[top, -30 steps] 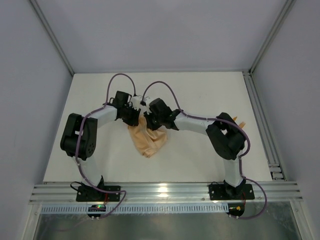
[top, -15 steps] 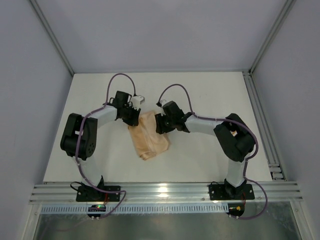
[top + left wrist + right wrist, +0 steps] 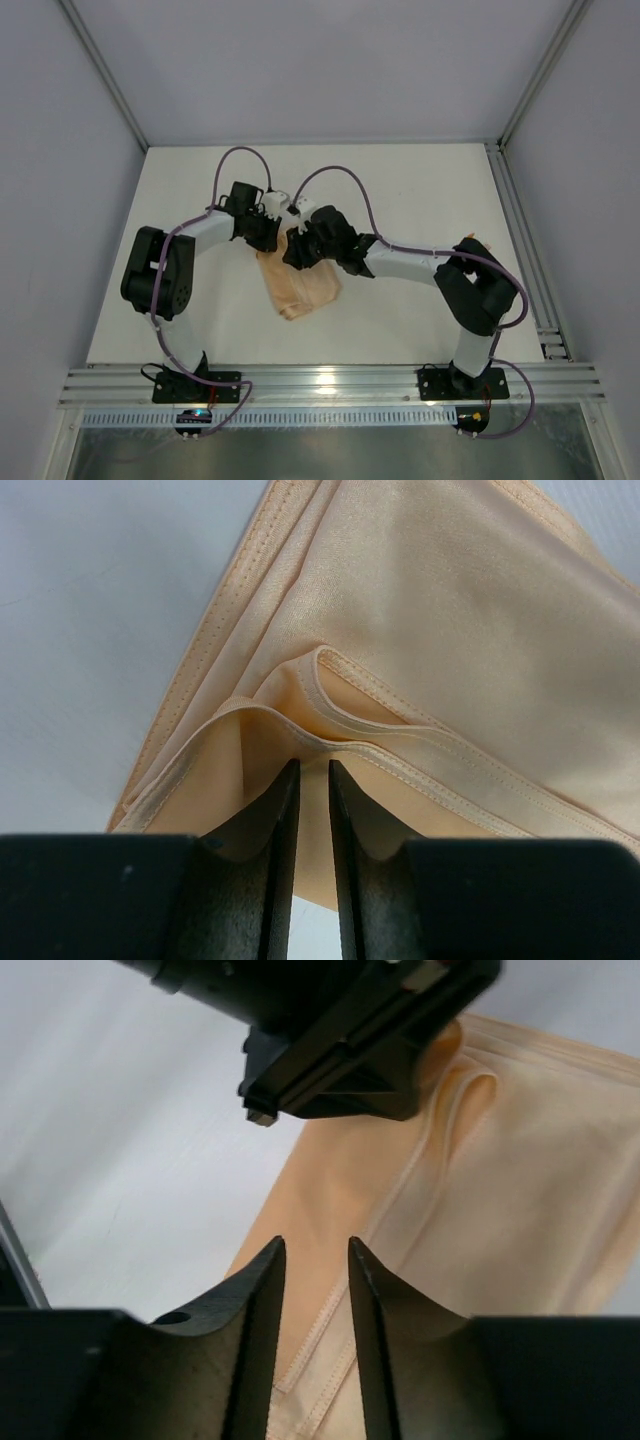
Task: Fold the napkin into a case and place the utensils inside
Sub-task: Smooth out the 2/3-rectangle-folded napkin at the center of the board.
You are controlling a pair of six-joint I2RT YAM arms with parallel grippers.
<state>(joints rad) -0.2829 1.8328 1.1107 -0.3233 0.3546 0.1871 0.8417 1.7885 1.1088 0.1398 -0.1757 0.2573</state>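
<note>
One end of the napkin (image 3: 300,285) is held down by the left gripper (image 3: 308,765); the right gripper (image 3: 312,1242), slightly spread and seemingly empty, hovers just beside, cloth running lengthwise ahead of it.

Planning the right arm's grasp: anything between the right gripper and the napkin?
Nothing visible. The right gripper hangs open directly over the napkin, at its hemmed edge; the left gripper holds the cloth down just beyond it.

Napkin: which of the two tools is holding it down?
The left tool: its jaws are slightly apart on top of the napkin. The right tool has its jaws apart over the cloth.
</note>
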